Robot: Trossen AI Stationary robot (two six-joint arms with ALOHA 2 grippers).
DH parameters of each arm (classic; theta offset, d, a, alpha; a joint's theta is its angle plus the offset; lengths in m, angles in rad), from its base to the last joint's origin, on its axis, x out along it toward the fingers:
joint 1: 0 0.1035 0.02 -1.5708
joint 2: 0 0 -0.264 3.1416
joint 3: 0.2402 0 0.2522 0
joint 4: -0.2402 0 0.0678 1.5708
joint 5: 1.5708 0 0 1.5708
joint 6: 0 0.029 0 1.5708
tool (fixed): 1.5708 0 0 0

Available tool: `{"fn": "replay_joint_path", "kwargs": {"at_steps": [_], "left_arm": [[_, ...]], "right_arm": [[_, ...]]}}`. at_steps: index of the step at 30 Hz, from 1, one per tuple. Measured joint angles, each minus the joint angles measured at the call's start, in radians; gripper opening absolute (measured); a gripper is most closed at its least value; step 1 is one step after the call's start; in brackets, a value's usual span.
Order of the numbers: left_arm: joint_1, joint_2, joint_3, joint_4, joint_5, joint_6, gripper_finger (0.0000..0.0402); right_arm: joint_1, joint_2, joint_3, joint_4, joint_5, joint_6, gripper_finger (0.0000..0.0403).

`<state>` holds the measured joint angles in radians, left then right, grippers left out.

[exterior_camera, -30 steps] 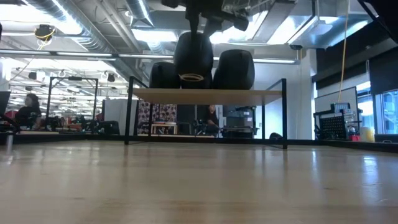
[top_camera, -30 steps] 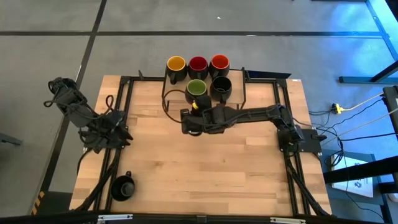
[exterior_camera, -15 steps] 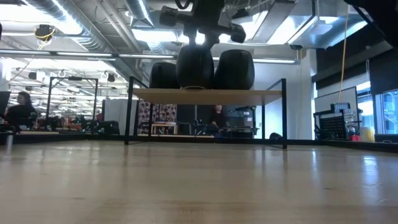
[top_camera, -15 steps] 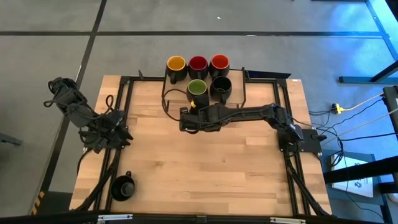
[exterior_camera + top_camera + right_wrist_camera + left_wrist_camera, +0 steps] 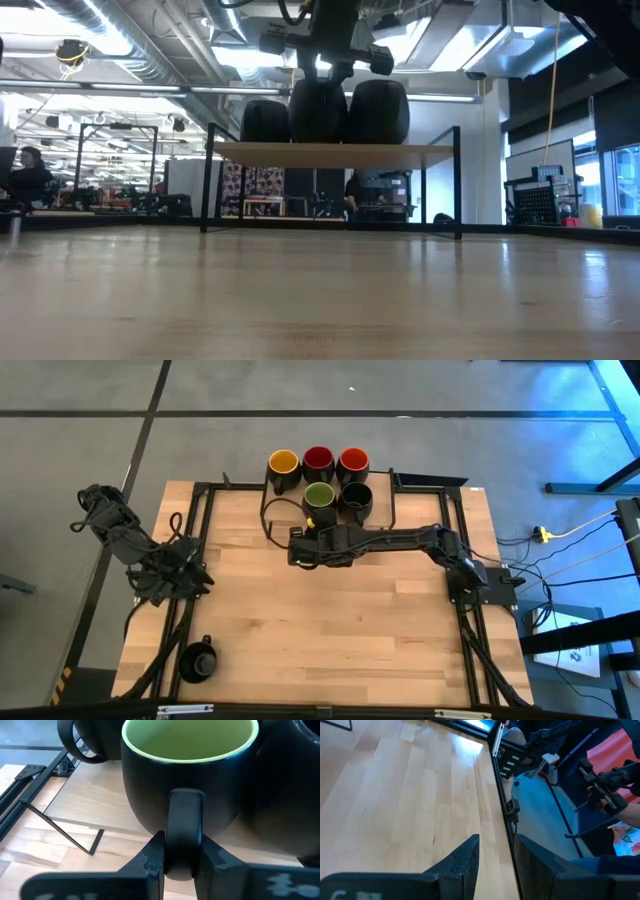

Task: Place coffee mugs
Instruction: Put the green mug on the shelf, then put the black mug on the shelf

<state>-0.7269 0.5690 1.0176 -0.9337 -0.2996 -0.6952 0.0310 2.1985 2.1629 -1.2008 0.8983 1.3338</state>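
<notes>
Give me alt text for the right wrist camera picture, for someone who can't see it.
The right gripper is shut on the handle of a black mug with a green inside, which sits on the wooden shelf. Other black mugs crowd close around it.

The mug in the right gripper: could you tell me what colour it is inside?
Light green inside the mug, black outside; the right wrist view shows it best.

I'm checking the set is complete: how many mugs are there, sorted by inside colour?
Yellow inside: 1
Red inside: 1
Orange-red inside: 1
Green inside: 1, handle pinched by the right gripper
Black inside: 2, one on the shelf, one on the table's near left
Total: 6 mugs
</notes>
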Motion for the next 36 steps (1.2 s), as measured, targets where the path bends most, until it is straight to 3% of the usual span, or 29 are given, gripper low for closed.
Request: {"fn": "replay_joint_path", "kwargs": {"at_steps": [12, 25, 36], "left_arm": [[0.000, 0.000, 0.000, 0.000, 0.000, 0.000, 0.0119], [0.000, 0.000, 0.000, 0.000, -0.006, 0.000, 0.0119], [0.000, 0.000, 0.000, 0.000, -0.013, 0.000, 0.0119]], "right_arm": [[-0.004, 0.000, 0.000, 0.004, -0.015, -0.007, 0.0063], [-0.004, -0.010, -0.001, 0.001, -0.054, -0.008, 0.0193], [0.009, -0.022, 0.176, -0.116, -0.046, -0.034, 0.0202]]}}
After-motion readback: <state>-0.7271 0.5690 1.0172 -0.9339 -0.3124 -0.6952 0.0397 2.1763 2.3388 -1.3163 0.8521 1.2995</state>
